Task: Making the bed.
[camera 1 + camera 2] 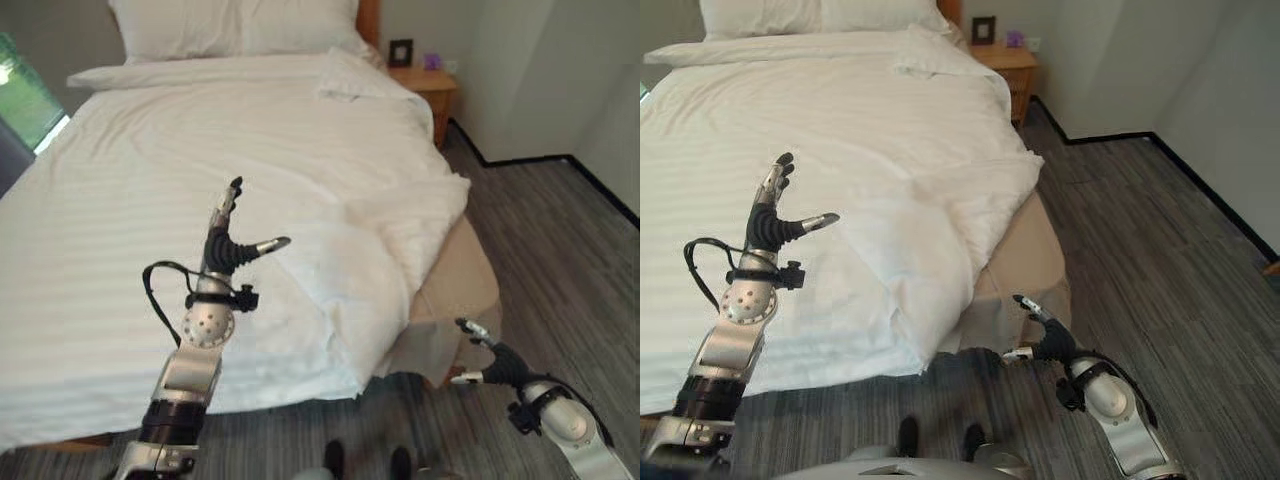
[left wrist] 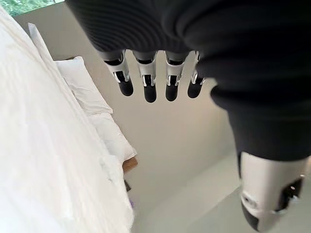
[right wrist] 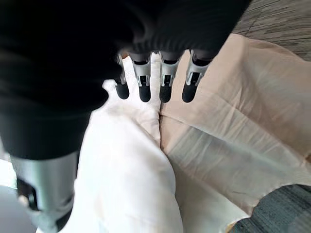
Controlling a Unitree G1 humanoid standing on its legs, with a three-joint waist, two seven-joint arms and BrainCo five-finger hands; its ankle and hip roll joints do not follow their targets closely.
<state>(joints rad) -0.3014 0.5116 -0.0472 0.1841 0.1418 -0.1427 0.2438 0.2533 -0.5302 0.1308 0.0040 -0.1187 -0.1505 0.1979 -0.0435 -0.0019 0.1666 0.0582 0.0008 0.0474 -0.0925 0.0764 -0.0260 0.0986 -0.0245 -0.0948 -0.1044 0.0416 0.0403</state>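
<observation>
a white duvet is seen spread over the bed, covering most of the mattress. it lies fairly smooth toward the 12 and 9 o'clock parts of the head view, while at the foot corner toward 3 to 4 o'clock it is bunched into a rumpled fold that hangs over the edge. below that fold the beige bed skirt is left exposed. two white pillows are set at the headboard at 12 o'clock, and a smaller turned-back flap of bedding is seen just beside them at about 1 o'clock. a wooden nightstand with a small dark frame on it is placed at 1 o'clock, just beside the bed.

the left hand is raised above the duvet near 9 to 10 o'clock, its fingers held straight and the thumb spread aside; nothing is held, and in the left wrist view the fingers are shown extended in a row, apart from the bedding.

the right hand is held low at 5 o'clock, near the foot corner of the bed over the grey floor. its fingers are shown relaxed and uncurled in the right wrist view, with the hanging duvet edge and bed skirt seen past them; whether they touch the cloth cannot be told.
</observation>
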